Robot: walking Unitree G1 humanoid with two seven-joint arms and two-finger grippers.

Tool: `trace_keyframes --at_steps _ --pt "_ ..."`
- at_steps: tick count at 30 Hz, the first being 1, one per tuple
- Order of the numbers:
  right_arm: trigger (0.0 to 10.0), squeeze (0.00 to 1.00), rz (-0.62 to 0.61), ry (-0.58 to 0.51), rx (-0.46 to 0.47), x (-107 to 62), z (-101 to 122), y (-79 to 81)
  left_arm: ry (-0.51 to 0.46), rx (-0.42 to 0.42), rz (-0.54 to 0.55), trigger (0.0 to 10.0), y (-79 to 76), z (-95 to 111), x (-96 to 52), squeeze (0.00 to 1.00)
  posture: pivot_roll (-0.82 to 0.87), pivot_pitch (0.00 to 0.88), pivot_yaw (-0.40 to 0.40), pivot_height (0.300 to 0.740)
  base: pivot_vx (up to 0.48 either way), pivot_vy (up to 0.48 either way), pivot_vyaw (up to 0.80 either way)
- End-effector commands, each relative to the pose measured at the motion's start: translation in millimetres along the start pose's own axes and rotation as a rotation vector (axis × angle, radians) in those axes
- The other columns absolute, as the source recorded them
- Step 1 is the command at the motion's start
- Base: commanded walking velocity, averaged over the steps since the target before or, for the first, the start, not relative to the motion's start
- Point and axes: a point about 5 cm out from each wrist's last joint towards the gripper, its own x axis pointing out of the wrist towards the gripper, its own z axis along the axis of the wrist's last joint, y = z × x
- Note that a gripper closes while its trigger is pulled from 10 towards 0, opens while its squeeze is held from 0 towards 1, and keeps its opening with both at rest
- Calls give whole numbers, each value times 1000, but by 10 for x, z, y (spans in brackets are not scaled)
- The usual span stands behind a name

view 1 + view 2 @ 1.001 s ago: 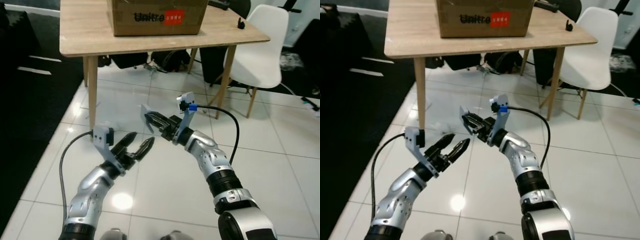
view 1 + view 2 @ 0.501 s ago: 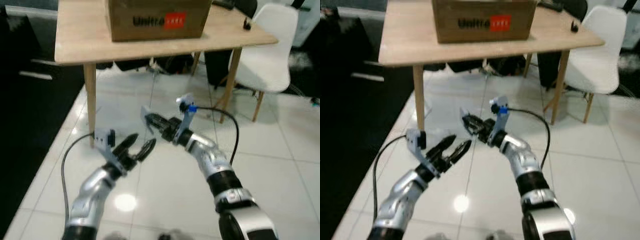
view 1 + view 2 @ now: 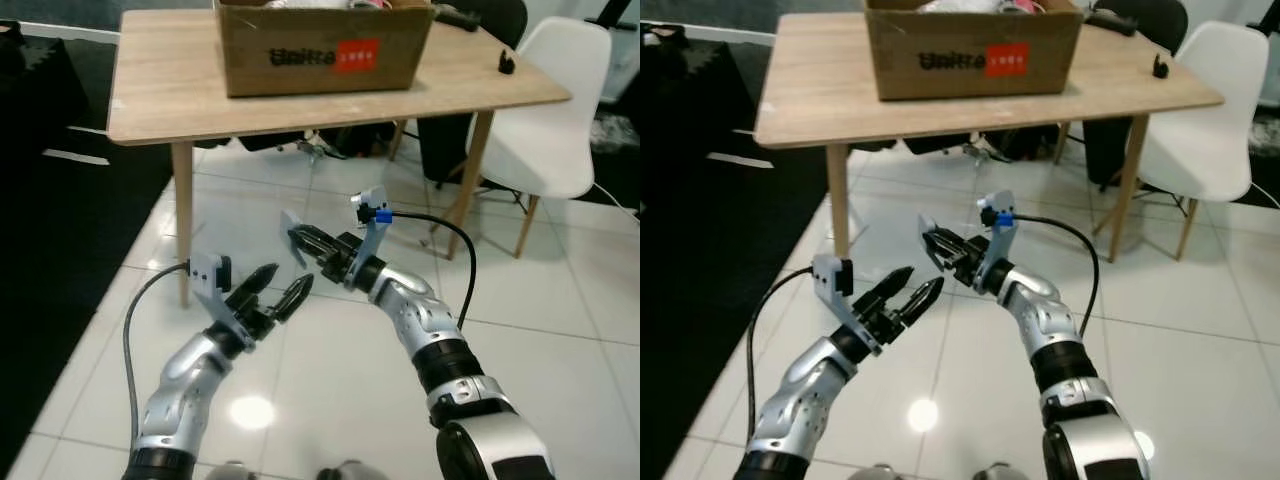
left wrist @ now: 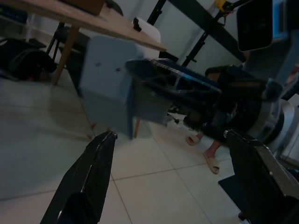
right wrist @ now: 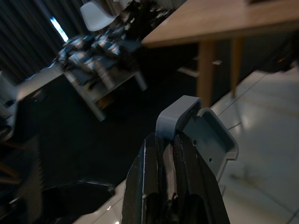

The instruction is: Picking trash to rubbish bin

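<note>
Both arms up over the white tiled floor [image 3: 560, 340], mid-frame. Left end effector [image 3: 278, 290] released, fingers spread. Right end effector [image 3: 305, 240] clenched on a grey plastic piece [image 5: 201, 133]. Cardboard box [image 3: 325, 50] sits on the desk [image 3: 160, 90], top of frame, white chair [image 3: 550, 110] upper right.

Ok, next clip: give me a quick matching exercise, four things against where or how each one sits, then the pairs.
Things:
1. cardboard box
2. white chair
3. left gripper
4. right gripper

Place or state:
A. fingers open, held above the floor tiles
B. on the wooden table
C. on the floor, at the table's right end
D. fingers shut, held above the floor tiles

Pairs: 1-B, 2-C, 3-A, 4-D
</note>
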Motion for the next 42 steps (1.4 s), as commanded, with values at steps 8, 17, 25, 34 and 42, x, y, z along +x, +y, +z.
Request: trace_keyframes --at_steps 8,17,25,34,42 --pt "10000 0 18 7 7 37 -46 52 10 7 7 10000 13 -15 -29 0 191 117 -84 740 293 0 0" --pt "10000 0 16 6 9 32 -57 53 32 27 22 10000 35 -31 -29 0 187 118 -81 740 308 0 0" --pt "10000 0 21 5 9 39 -47 55 31 19 10 10000 32 -34 -32 0 189 113 -84 740 465 0 0" --pt "10000 0 24 7 10 43 -50 56 40 19 -5 10000 13 -51 -22 0 189 112 -83 740 480 0 0" --pt "10000 0 21 8 13 32 -66 57 41 16 0 10000 12 -54 -29 0 186 117 -78 740 448 0 0"
